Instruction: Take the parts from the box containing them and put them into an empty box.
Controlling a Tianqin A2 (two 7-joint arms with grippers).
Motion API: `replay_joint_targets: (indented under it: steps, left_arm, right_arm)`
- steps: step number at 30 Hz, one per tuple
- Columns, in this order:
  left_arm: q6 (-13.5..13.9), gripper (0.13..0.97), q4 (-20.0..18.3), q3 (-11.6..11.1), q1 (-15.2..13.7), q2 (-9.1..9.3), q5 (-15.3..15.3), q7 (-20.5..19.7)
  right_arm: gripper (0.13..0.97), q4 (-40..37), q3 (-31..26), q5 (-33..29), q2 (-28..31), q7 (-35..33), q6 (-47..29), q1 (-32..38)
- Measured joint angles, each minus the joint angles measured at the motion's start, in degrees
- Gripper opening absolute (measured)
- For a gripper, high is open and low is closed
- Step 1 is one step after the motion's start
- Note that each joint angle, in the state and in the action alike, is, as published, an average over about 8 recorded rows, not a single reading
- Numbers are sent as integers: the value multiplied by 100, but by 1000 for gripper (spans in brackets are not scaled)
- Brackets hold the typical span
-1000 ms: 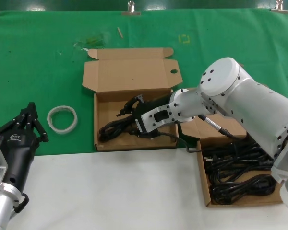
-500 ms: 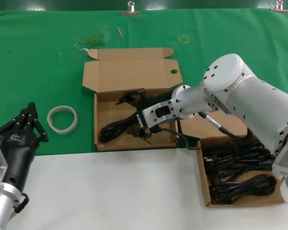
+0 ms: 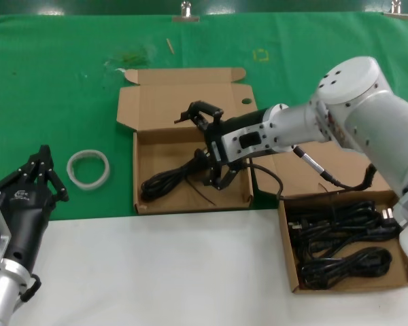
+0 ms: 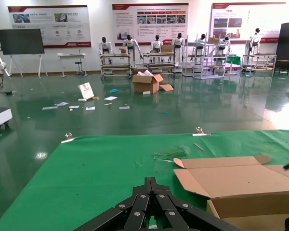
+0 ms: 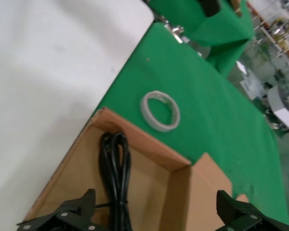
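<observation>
The right tool [image 3: 214,146] stood with its fingers spread wide and gripped nothing, poised over the box [image 3: 156,191] on the green table [image 3: 54,88]. One power cord [image 3: 170,180] lay on the floor of that box, below and toward the robot's left of the tool, its long axis running diagonally from the near-left corner toward the tool. In the right wrist view the cord [image 5: 116,178] lay lengthwise between the two spread fingers, and whether they touched it could not be told. The remaining cords [image 3: 340,238] filled the source box [image 3: 291,268] on the robot's right, nearer the right arm. The left tool [image 3: 37,178] was parked near-left, apparently closed and empty, beside the tape ring [image 3: 88,168]
</observation>
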Motion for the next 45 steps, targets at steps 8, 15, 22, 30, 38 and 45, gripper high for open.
replay_joint_targets:
  steps: [8,15,22,30,38,45]
  left_arm:
    - [0,141,0,0,0,0,0,0]
    - [0,154,0,0,0,0,0,0]
    - [0,191,0,0,0,0,0,0]
    - [0,305,0,0,0,0,0,0]
    - [0,396,0,0,0,0,-1,1]
    - [0,540,0,0,0,0,-1,4]
  right_arm:
    - [885,93,568,-240,213,-40,-240,10]
    - [938,228,663,-257,250,48,-182,-95]
    - [962,785,965,-271,340,435,156,-574]
    - [966,1675,1448,-293,485,1054,696,-1343]
    - [966,2592,1946,-318,635,1690,1252,-2129]
    - [966,3411,2391,-338,768,2259,1749,-2829]
